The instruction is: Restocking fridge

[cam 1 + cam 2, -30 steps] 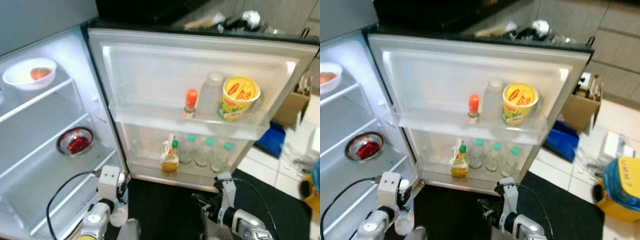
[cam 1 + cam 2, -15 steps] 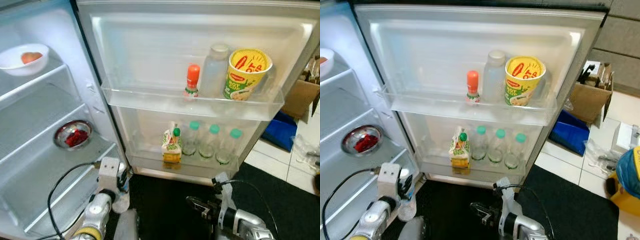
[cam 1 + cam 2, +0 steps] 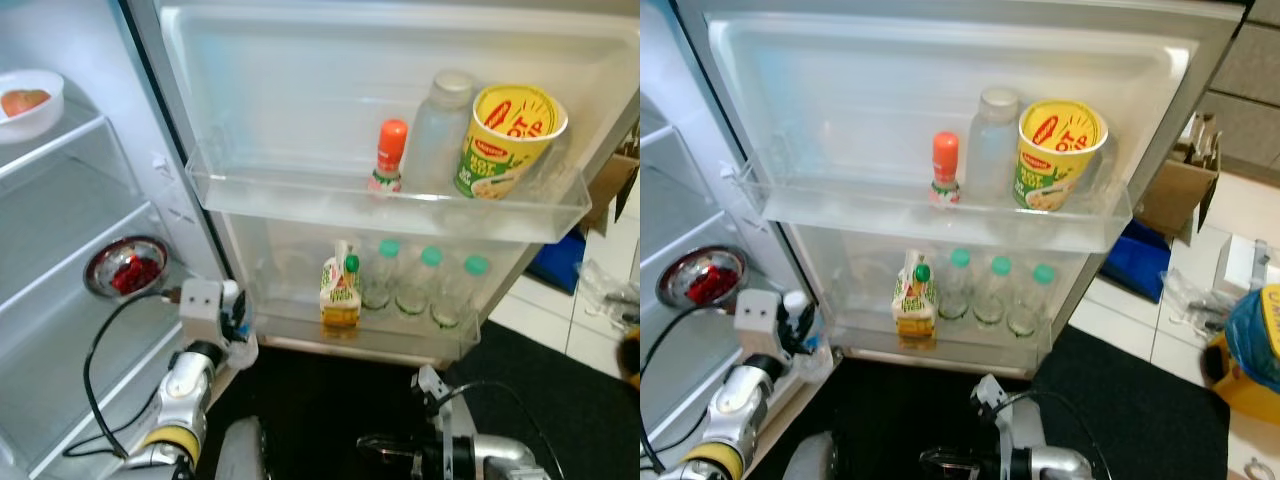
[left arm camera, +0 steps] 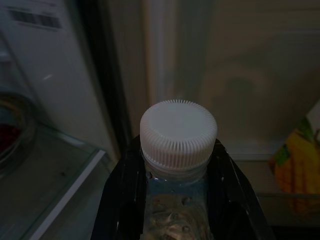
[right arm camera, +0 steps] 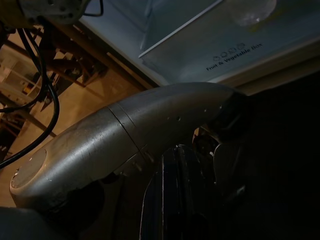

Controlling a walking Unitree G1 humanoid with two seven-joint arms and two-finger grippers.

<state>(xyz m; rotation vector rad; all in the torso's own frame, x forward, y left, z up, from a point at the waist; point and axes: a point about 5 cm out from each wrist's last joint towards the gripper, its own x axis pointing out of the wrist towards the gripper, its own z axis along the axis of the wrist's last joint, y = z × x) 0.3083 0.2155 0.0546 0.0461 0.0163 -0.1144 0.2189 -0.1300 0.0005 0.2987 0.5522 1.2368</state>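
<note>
My left gripper (image 3: 236,318) is shut on a clear water bottle with a white ribbed cap (image 4: 178,132). It holds the bottle upright near the hinge, between the fridge body and the open door. The door's lower shelf (image 3: 300,320) carries a juice carton (image 3: 340,295) and three green-capped bottles (image 3: 420,285). On the upper door shelf (image 3: 300,195) stand an orange-capped bottle (image 3: 386,158), a clear bottle (image 3: 437,130) and a yellow noodle cup (image 3: 507,140). My right gripper (image 3: 385,446) hangs low over the black mat, fingers (image 5: 172,195) shut together on nothing.
Inside the fridge, a white bowl (image 3: 25,100) sits on an upper shelf and a metal bowl of red food (image 3: 125,272) on a lower one. A blue bin (image 3: 1135,262), a cardboard box (image 3: 1185,190) and a yellow-and-blue container (image 3: 1250,350) stand on the floor to the right.
The camera has moved closer to the door, shifting the whole picture. My left gripper has risen with the bottle toward the hinge side of the lower door shelf. The right gripper sank lower.
</note>
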